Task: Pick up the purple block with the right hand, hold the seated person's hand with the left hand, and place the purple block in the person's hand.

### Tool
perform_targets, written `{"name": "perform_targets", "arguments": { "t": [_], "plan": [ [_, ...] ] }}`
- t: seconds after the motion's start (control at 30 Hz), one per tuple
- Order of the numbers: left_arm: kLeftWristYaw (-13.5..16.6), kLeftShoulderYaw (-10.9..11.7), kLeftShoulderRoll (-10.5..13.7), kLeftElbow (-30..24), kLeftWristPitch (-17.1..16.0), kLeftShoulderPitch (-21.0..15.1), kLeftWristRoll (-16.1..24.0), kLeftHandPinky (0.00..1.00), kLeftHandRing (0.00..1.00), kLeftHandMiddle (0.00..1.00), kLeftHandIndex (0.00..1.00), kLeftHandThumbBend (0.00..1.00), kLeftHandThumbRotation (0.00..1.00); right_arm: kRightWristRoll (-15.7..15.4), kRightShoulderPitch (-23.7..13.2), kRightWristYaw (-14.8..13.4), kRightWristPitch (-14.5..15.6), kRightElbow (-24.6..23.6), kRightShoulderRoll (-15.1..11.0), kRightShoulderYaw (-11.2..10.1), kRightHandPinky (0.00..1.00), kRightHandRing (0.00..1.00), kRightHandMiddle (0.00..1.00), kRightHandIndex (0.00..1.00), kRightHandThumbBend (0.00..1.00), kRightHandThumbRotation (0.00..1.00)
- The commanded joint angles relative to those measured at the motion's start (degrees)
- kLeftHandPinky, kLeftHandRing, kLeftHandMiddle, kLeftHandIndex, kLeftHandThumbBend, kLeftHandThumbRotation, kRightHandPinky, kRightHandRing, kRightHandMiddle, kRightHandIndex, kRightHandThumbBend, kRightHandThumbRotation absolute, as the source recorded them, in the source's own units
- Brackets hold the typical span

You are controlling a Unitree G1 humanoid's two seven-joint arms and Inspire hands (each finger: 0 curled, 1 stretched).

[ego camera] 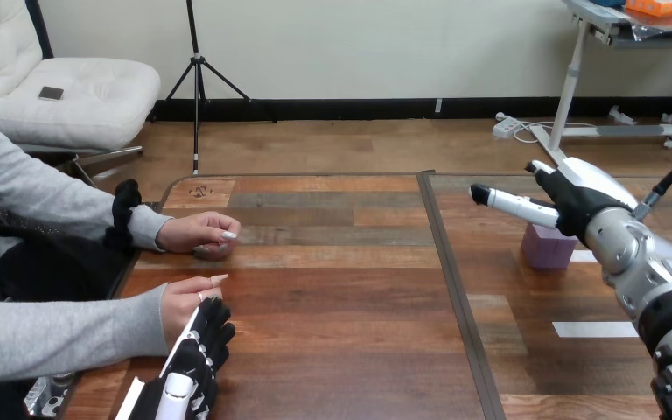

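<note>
The purple block (547, 248) sits on the right half of the wooden table (341, 306). My right hand (571, 203) hovers just above and behind it, open, with one digit stretched out to the left and nothing in its grasp; its wrist hides the block's right edge. The person's near hand (184, 302) rests at the table's left edge, fingers loosely folded. My left hand (194, 359) lies right beside it with its palm side showing, open, fingertips (216, 317) against that hand's lower side; I see no fingers curled round it. The person's far hand (199, 234) rests on the table further back.
A dark seam (451, 289) runs front to back, dividing the tabletop. Two strips of white tape (595, 329) lie on the right half, near the block and in front of it. The person's grey-sleeved forearms come in from the left.
</note>
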Motion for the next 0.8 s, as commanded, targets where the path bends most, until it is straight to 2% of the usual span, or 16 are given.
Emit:
{"name": "perform_targets", "arguments": {
  "t": [0.0,0.3,0.77],
  "plan": [
    [-2.6,1.3,-1.2,1.0,-3.2,-3.8,-3.2,1.0,0.97,0.98,0.97,0.63,1.0,-2.0,-11.4,-1.0,1.6,0.5,-1.8,2.8,1.0,1.0,1.0,1.0,0.92,0.98],
    [-4.8,1.5,-2.3,2.4,-3.7,-4.2,-5.5,1.0,0.99,0.99,0.97,0.61,1.0,-2.6,-10.9,-0.5,3.6,1.0,-1.3,4.0,1.0,1.0,1.0,1.0,0.91,0.97],
    [-6.2,1.7,-2.7,3.6,-4.6,-4.7,-6.8,1.0,1.0,0.99,0.96,0.67,1.0,-2.2,-10.1,-0.6,4.7,1.4,-1.1,5.4,0.99,1.0,1.0,1.0,0.93,0.99]
  ]
}}
